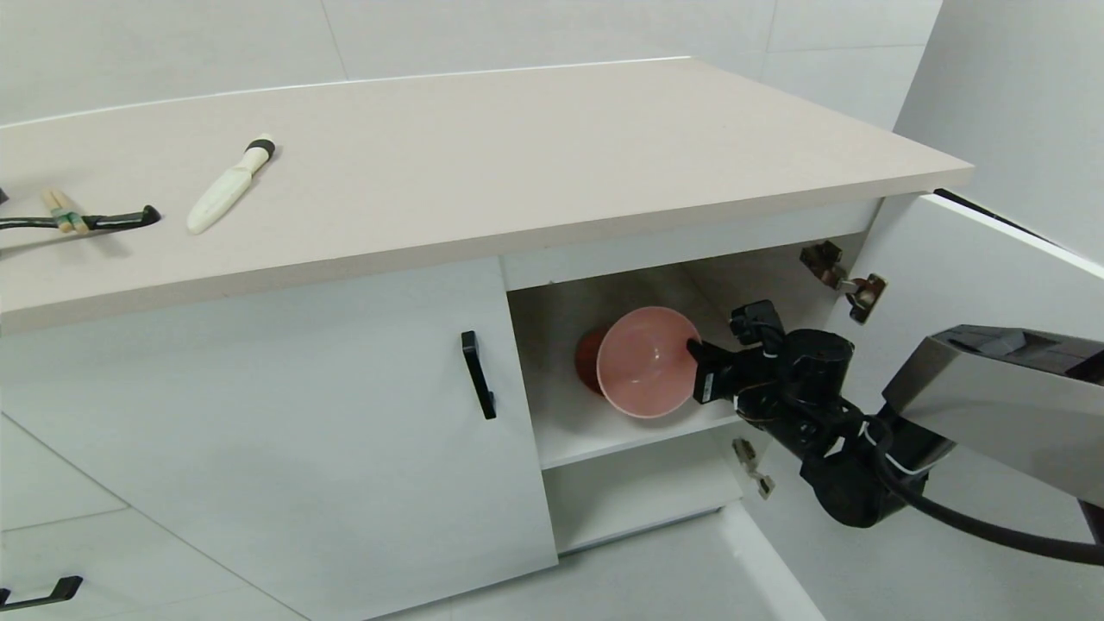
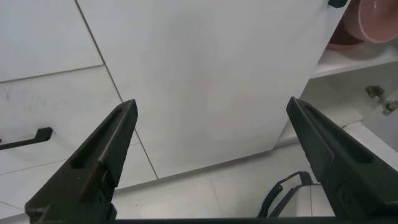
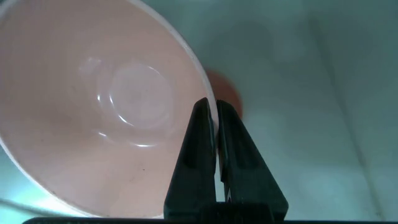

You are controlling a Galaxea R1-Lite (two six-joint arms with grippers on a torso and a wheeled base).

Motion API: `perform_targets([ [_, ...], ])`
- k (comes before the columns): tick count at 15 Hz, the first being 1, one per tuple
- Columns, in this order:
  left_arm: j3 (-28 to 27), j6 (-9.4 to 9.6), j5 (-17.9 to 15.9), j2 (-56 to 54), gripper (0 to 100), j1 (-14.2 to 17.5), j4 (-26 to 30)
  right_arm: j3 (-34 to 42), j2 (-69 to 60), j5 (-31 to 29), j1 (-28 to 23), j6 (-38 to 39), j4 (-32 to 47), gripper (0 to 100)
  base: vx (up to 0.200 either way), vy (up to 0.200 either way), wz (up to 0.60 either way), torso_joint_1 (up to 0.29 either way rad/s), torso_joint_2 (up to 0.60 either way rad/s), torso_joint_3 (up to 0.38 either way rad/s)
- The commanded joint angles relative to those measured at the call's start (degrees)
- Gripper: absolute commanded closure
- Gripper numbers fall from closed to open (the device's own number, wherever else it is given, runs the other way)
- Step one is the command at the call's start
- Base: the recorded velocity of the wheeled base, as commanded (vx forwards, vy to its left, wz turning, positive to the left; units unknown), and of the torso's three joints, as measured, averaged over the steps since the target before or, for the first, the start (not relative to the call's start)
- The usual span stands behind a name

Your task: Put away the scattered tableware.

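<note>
1. One piece of tableware is judged nearly stowed: a round pink plastic bowl (image 1: 647,362) is tipped on its side over the upper white cabinet shelf (image 1: 595,427), its mouth facing outward, behind the swung-out white door (image 1: 949,276).
2. A darker red vessel (image 1: 588,358) sits just behind the bowl; whether the two touch cannot be told.
3. Left to do, by judgement: a cream knife with a black band (image 1: 231,183), a pair of wooden chopsticks (image 1: 62,211) and a black-handled utensil (image 1: 112,220) lie on the beige countertop (image 1: 517,155).
4. The bowl's rim is pinched between the nearly closed fingers of the right gripper (image 3: 216,109).
5. The left gripper (image 2: 211,106) is spread wide and holds nothing, facing the closed white cabinet door (image 2: 205,81).
</note>
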Motion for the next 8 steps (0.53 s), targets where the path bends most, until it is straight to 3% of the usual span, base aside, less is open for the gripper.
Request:
perform_targets([
  [1,0.0,-0.03,0.0,0.1,0,0.0,0.0,-3.2,2.0,0.1,0.1,-0.1,1.2,100,0.0,0.0,0.0,0.0,0.0,0.0],
  [8,0.0,-0.03,0.0,0.1,0,0.0,0.0,-11.1,5.9,0.0,-0.7,-0.1,4.8,100,0.0,0.0,0.0,0.0,0.0,0.0],
])
